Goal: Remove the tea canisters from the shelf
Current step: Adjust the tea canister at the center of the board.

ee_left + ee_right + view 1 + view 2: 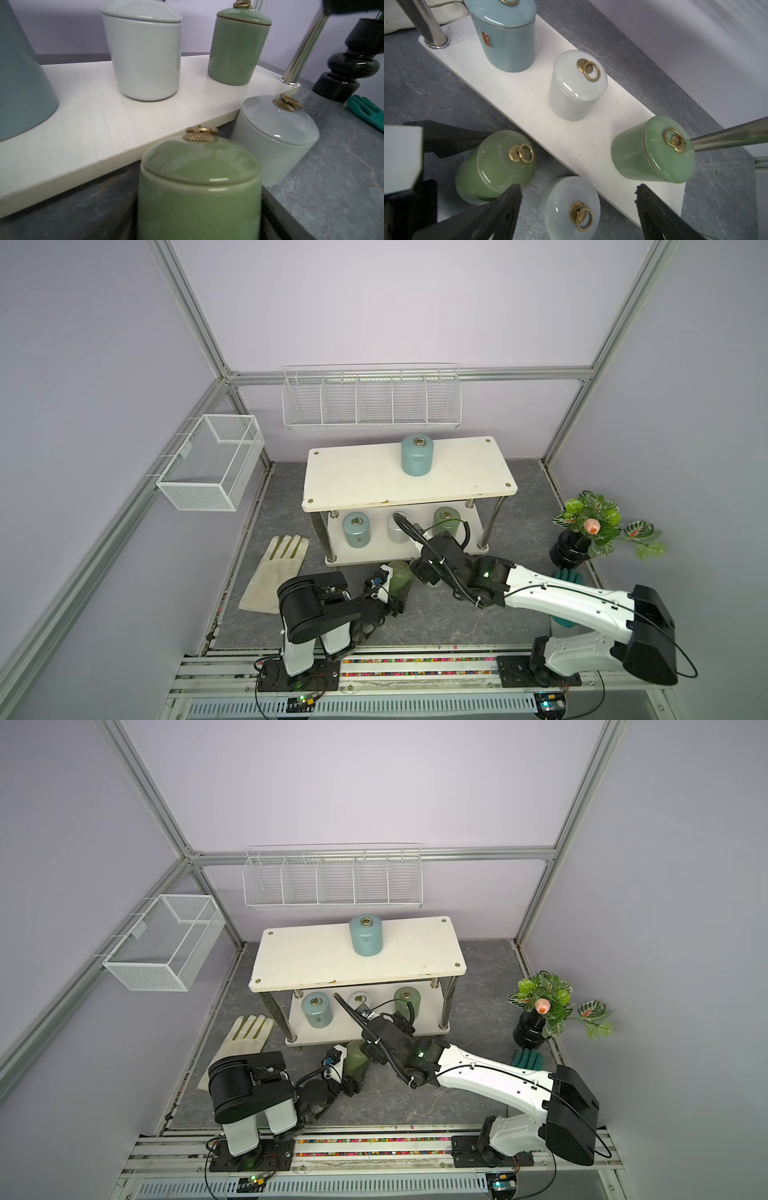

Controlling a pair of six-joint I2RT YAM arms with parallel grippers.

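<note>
The cream two-tier shelf (357, 477) carries a pale blue canister (417, 456) on its top board. On its lower board (529, 99) stand a pale blue (508, 37), a white (577, 87) and a green canister (654, 151). My left gripper (199, 228) is shut on another olive green canister (199, 187), upright just off the shelf's front edge and seen in both top views (400, 578) (356, 1058). A second white canister (571, 203) stands on the floor beside it. My right gripper (578, 187) hovers open above this canister, its fingers well apart.
A cream glove (276, 572) lies on the floor left of the shelf and a green glove (567, 576) at the right. The black pot with the plant (573, 549) stands by the right wall. A wire wall rack (370, 400) and a mesh basket (212, 462) hang above.
</note>
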